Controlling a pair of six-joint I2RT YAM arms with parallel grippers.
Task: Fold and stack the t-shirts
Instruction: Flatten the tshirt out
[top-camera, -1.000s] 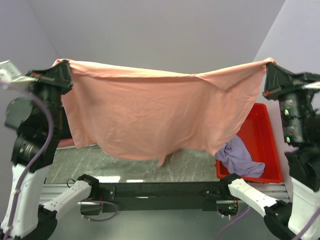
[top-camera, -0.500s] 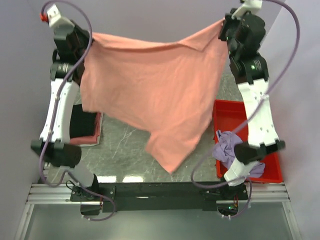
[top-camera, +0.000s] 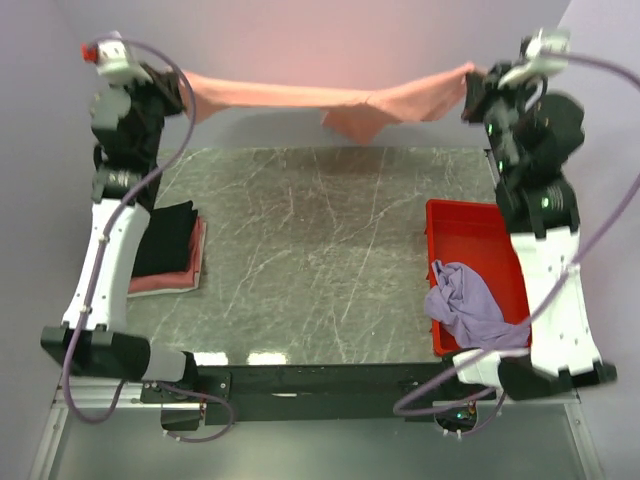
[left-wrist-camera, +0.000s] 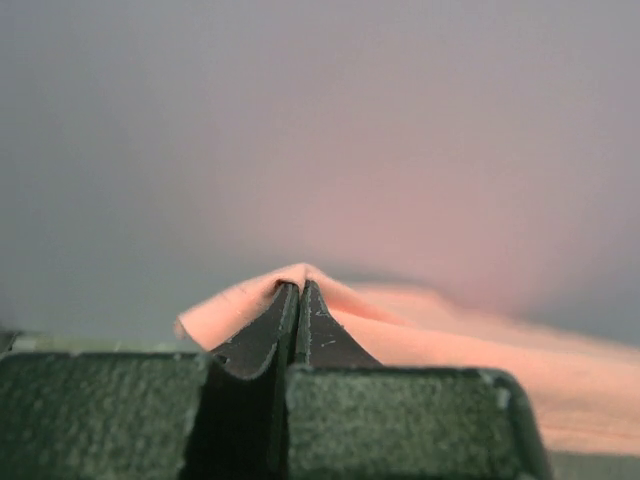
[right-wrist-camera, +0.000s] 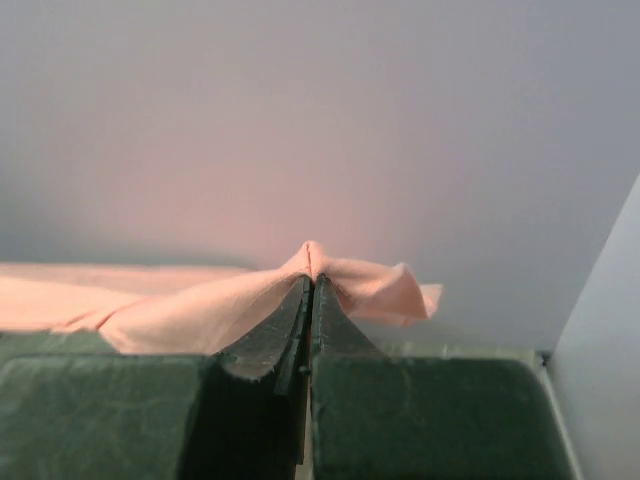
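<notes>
1. Grey marble-patterned table top (top-camera: 330, 250): flat, spread on the near side of both pairs of jaws.

2. Salmon-pink soft cloth t-shirt (top-camera: 290, 95): hung in the air between the two pairs of jaws, over the table's far edge. Its long axis runs left to right from one pair to the other. It sags slightly, and a loose pointed fold droops nearer the right jaws. One corner is pinched at each end.

3. Red plastic rectangular tray (top-camera: 470, 225): on the table's right side, near side of the right jaws and well apart from them.

4. Lavender-purple cloth t-shirt (top-camera: 470, 305): crumpled in the tray's near end, spilling over its left wall.

5. Black cloth t-shirt (top-camera: 170, 235): folded, at the table's left edge, near side of the left jaws and partly hidden by the left arm.

6. Pink cloth t-shirt (top-camera: 165, 280): folded flat under the black one, its edges showing.

7. Left gripper (left-wrist-camera: 298, 290): jaws pressed together on the salmon cloth, which peaks above the tips.

8. Right gripper (right-wrist-camera: 310, 282): jaws likewise clamped on the salmon cloth, a small flap sticking out to their right.
</notes>
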